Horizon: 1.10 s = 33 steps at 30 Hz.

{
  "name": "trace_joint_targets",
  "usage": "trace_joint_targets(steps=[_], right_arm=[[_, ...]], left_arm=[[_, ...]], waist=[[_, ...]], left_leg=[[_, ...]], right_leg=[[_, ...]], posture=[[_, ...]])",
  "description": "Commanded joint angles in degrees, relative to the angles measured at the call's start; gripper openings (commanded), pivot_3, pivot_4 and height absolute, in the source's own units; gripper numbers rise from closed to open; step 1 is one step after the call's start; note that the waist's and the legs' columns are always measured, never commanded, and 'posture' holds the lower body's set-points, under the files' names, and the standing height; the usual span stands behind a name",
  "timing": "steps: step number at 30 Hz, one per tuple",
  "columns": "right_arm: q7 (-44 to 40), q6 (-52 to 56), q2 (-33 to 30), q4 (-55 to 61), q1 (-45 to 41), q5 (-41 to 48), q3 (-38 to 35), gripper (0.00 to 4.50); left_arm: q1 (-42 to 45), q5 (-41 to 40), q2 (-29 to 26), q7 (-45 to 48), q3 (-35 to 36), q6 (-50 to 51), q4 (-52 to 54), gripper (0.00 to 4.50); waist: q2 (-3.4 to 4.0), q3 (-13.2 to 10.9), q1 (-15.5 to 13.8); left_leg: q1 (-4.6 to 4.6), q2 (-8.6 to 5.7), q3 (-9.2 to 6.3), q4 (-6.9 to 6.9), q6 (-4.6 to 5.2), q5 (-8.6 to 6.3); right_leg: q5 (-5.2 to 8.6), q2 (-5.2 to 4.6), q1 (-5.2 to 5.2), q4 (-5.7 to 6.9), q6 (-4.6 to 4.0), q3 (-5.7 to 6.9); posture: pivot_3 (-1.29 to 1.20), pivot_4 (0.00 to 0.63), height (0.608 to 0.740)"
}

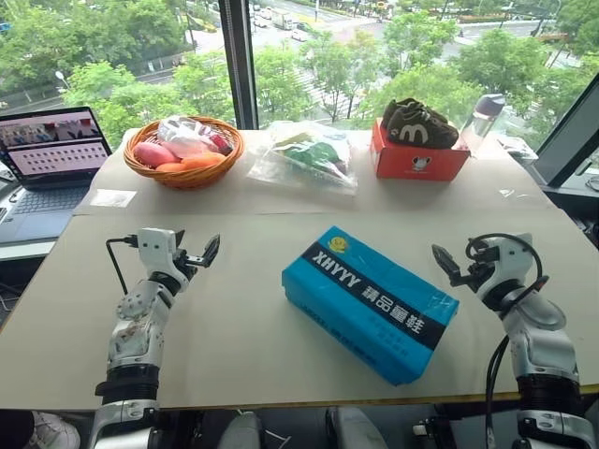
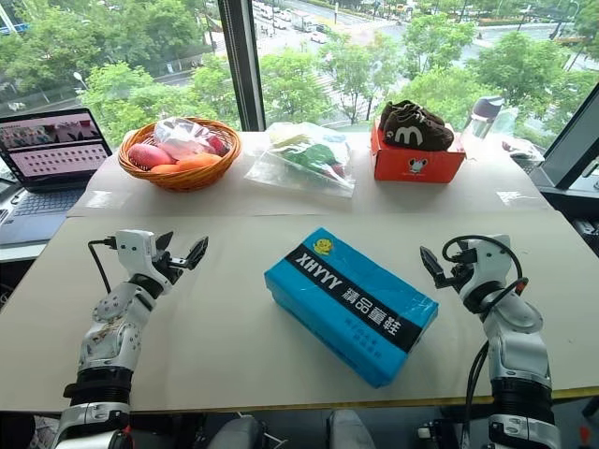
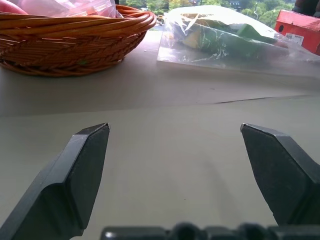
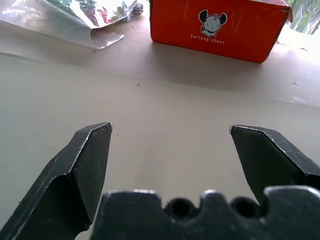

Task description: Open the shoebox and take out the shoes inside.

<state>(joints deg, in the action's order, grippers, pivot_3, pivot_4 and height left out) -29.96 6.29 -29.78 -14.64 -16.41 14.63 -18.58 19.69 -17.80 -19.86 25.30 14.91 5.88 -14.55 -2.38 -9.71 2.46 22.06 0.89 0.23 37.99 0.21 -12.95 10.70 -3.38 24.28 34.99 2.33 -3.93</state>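
Nearest the camera, low in the head views, both arms reach over the pale bench (image 1: 234, 346). The left claw (image 1: 194, 255) sits at lower left with its two black fingers spread wide apart and nothing between them; its wrist view shows bare bench surface in the gap. The right claw (image 1: 451, 266) sits at lower right, likewise spread wide and empty, its fingers (image 4: 80, 170) framing plain bench top.

Between the two claws, slightly right of centre and apart from both, lies the shoebox (image 1: 370, 304). It is bright blue, closed, and set at a diagonal, with a black band of white lettering running along its lid and a yellow round logo near its upper-left corner. The shoes cannot be seen while the lid is on.

Farther back, across a seam in the bench surface, a woven basket (image 1: 185, 173) holding wrapped fruit stands at upper left, a clear plastic bag (image 1: 304, 157) with green contents lies at upper centre, and a red-orange box (image 1: 416, 161) carrying dark brown shoes (image 1: 418, 124) stands at upper right. A clear bottle (image 1: 483, 120) stands just beyond that box. An open laptop (image 1: 51, 150) sits at the far left edge.
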Motion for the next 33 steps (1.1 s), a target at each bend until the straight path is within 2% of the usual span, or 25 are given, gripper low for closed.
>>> trace_joint_targets(steps=[1,8,11,16,19,21,22,26,29,33], right_arm=[[0.5,-1.2,-1.6,1.2,-0.7,-1.1,-0.1,4.47],[2.0,0.2,-7.7,4.9,1.5,-2.5,-2.9,4.47],[2.8,2.6,-9.7,11.3,7.2,-2.0,-6.4,3.71],[2.4,9.6,-11.2,25.0,17.0,0.3,-11.4,2.06],[-0.7,17.4,-12.7,34.8,24.5,3.4,-14.1,0.96],[-3.8,25.1,-13.8,42.2,29.8,8.9,-15.8,0.27],[-5.5,28.5,-14.9,46.1,32.2,11.3,-16.6,0.01],[-6.3,36.9,-16.5,53.5,34.7,17.7,-19.7,0.01],[-5.8,41.5,-15.9,57.5,34.7,22.0,-16.5,0.01],[-5.1,41.0,-14.6,57.4,31.7,22.2,-9.1,0.01]], left_arm=[[1.2,1.5,-1.6,0.5,-0.3,-1.5,-0.3,4.50],[5.5,0.4,-4.0,8.2,-1.8,-4.5,-6.0,4.50],[11.1,1.3,-4.3,11.2,-2.9,-6.6,-12.9,3.71],[20.2,3.7,-3.7,16.8,-6.0,-10.7,-25.6,2.03],[25.9,6.2,-2.7,21.1,-8.8,-14.0,-33.6,0.84],[29.1,7.4,-2.0,24.7,-10.5,-15.0,-38.3,0.13],[30.2,7.7,-1.6,28.0,-11.5,-15.1,-40.0,0.00],[32.2,8.6,-0.2,38.2,-14.3,-16.6,-43.0,0.00],[34.1,9.8,1.5,44.6,-16.7,-17.3,-44.5,0.00],[34.2,9.6,2.2,57.3,-20.3,-12.0,-41.5,0.00]], waist=[[0.00,0.0,0.0],[0.01,0.0,-0.3],[0.01,0.0,-0.8],[0.01,0.0,-1.4],[0.01,0.0,-1.4],[-0.02,0.0,-1.6],[-0.02,0.0,-1.6],[-0.05,0.0,-0.8],[-0.20,-0.1,-0.6],[-0.23,-0.1,-0.5]], left_leg=[[-0.02,0.00,0.00,0.00,0.00,0.00],[0.03,-0.01,0.01,0.00,0.00,0.00],[0.06,-0.01,0.00,0.00,0.00,0.00],[0.15,-0.05,0.00,0.00,0.00,0.00],[0.15,-0.06,0.00,0.00,0.00,0.00],[0.16,-0.05,-0.01,0.00,0.00,0.00],[0.17,-0.04,-0.02,0.00,0.00,0.00],[0.19,-0.05,-0.02,-0.01,-0.01,-0.01],[0.19,-0.04,-0.02,-0.01,-0.01,-0.01],[0.23,-0.02,-0.07,-0.01,-0.01,-0.01]], right_leg=[[0.00,0.00,0.00,0.01,0.00,0.00],[0.01,0.01,0.01,-0.03,0.00,0.03],[0.02,0.01,0.01,-0.07,0.02,0.05],[0.05,-0.02,0.04,-0.11,0.06,0.07],[0.06,-0.01,0.03,-0.12,0.08,0.05],[0.07,0.01,0.03,-0.12,0.10,0.06],[0.08,0.02,0.05,-0.10,0.10,0.07],[0.10,-0.01,0.04,-0.13,0.11,0.04],[0.11,0.01,0.03,-0.12,0.11,0.04],[0.13,0.04,0.07,-0.11,0.07,0.07]], posture=[[0.00,0.150,0.740],[0.00,0.150,0.740],[0.00,0.150,0.740],[0.00,0.150,0.740],[0.00,0.150,0.740],[0.00,0.150,0.740],[0.00,0.150,0.740],[0.00,0.150,0.740],[0.00,0.150,0.740],[0.00,0.150,0.740]])
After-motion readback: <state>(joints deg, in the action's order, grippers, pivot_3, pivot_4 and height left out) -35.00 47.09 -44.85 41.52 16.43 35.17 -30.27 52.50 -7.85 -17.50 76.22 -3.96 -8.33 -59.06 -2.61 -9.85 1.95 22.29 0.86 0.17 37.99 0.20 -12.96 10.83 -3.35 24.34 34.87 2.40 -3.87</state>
